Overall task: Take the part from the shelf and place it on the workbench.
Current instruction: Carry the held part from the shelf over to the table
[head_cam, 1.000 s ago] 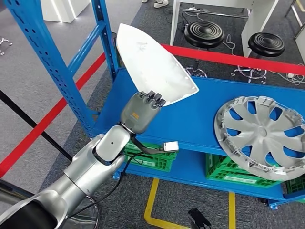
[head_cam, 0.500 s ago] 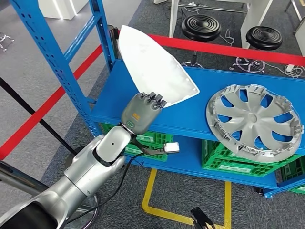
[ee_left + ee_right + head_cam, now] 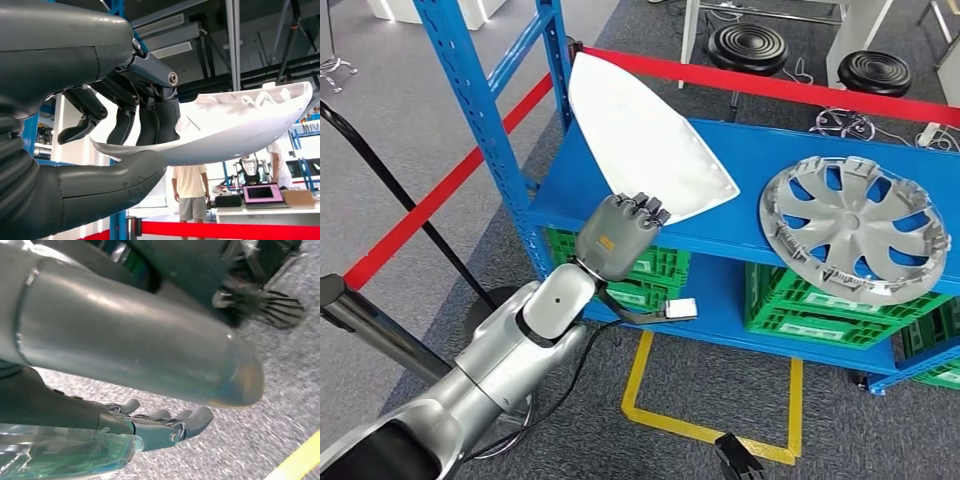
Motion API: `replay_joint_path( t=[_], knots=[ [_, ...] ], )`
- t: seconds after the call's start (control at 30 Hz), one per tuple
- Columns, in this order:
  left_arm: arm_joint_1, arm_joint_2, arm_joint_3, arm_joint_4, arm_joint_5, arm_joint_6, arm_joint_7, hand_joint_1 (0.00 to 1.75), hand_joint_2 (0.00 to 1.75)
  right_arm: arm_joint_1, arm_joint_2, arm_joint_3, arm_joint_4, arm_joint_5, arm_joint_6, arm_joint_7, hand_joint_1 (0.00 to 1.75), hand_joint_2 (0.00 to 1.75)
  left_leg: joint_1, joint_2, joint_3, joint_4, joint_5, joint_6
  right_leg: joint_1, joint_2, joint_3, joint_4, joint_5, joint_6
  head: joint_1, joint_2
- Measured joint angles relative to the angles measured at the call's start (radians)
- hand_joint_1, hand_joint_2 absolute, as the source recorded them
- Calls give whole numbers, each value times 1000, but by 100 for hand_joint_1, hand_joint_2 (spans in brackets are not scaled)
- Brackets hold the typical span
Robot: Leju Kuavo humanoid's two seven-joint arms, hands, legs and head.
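White plastic teardrop-shaped part (image 3: 644,140) hangs in the air above the blue metal shelf (image 3: 743,225), near its upright post. Its long axis runs up and away from the left hand (image 3: 618,235), which pinches its near edge. The right hand (image 3: 166,427) hangs by the floor, fingers extended, holding nothing.

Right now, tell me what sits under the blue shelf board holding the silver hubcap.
Green crates sit on the lower board beneath the blue shelf and hubcap. The upper board covers their contents.
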Motion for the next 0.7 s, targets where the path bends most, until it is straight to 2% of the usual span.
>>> replay_joint_path(
  t=[0.03,0.07,0.1,0.13,0.17,0.2,0.27,0.3,0.33,0.37,0.43,0.47,0.5,0.53,0.57,0.63,0.67,0.7],
  knots=[
    [-1,0,0,0,0,0,0,175,175,-1,0,0,0,0,0,0,0,0,0,0,-3,1,9,-5,3,1,15,-28,-11,-5,0,0],
    [-1,0,0,0,0,0,0,175,175,-1,0,0,-1,0,0,0,0,0,0,0,-5,1,17,-10,5,3,18,-35,-8,-12,-1,0],
    [-1,0,0,0,0,-1,0,175,175,0,1,0,-1,0,0,0,0,0,1,0,-8,1,23,-15,4,1,9,-33,-1,-20,0,0],
    [-1,1,0,0,0,-1,0,175,175,1,1,0,-1,1,1,0,0,0,1,0,-14,5,16,-21,3,0,2,-32,8,-29,-1,0],
    [-1,2,0,0,0,-3,0,175,175,1,1,0,-1,1,1,0,0,0,2,0,-24,25,-12,-27,1,-2,-8,-34,19,-39,-3,0],
    [0,3,0,0,0,-4,0,175,175,0,1,0,-1,1,1,0,0,0,4,0,-38,64,-56,-33,0,-4,-21,-35,32,-47,-5,0],
    [1,5,0,0,0,-9,0,175,175,0,1,0,-2,1,0,0,0,0,8,1,-71,189,-157,-42,1,-5,-50,-35,57,-54,-8,0],
    [3,5,0,0,0,-12,0,175,175,0,1,0,-2,0,0,0,0,0,10,1,-81,249,-182,-44,1,-6,-66,-35,69,-53,-9,0],
    [4,6,0,0,1,-14,0,175,175,1,1,-1,-2,0,0,0,0,0,11,1,-79,286,-182,-45,1,-7,-83,-35,82,-53,-9,0],
    [6,7,0,0,1,-15,0,175,175,1,1,-1,-2,0,-1,0,0,0,11,1,-65,296,-162,-44,2,-8,-100,-34,95,-52,-9,0],
    [11,11,2,-4,2,-15,0,175,175,1,1,-3,-3,5,-5,0,0,0,12,1,10,224,-114,-40,3,-9,-129,-34,120,-48,-9,0],
    [16,14,3,-11,2,-14,0,175,175,1,1,-4,-4,10,-8,0,0,0,12,1,66,156,-114,-37,4,-9,-141,-33,130,-44,-8,0],
    [23,19,6,-23,3,-13,0,175,175,1,1,-4,-5,16,-11,0,0,0,11,0,116,85,-128,-33,5,-9,-150,-32,141,-40,-8,0],
    [33,28,12,-40,4,-12,-2,175,175,2,3,-4,-6,23,-15,0,0,0,9,0,148,32,-143,-29,4,-8,-156,-34,154,-35,-8,0],
    [47,39,18,-57,4,-12,-5,175,175,4,5,-4,-6,29,-17,0,0,0,5,-1,166,-4,-152,-24,3,-8,-162,-39,168,-29,-7,0],
    [78,67,30,-84,4,-14,-12,175,175,12,11,-4,-6,40,-20,-1,0,0,0,0,155,-18,-136,-10,-4,-7,-170,-50,187,-17,-8,0],
    [92,78,35,-93,4,-16,-14,175,175,17,15,-4,-6,44,-20,-1,0,0,1,1,145,-20,-124,-3,-6,-7,-179,-45,174,-12,-8,0],
    [104,87,39,-102,4,-18,-16,175,175,22,18,-4,-6,48,-20,-1,0,0,2,2,134,-22,-110,5,-6,-7,-191,-20,139,-9,-7,0]
  ],
)
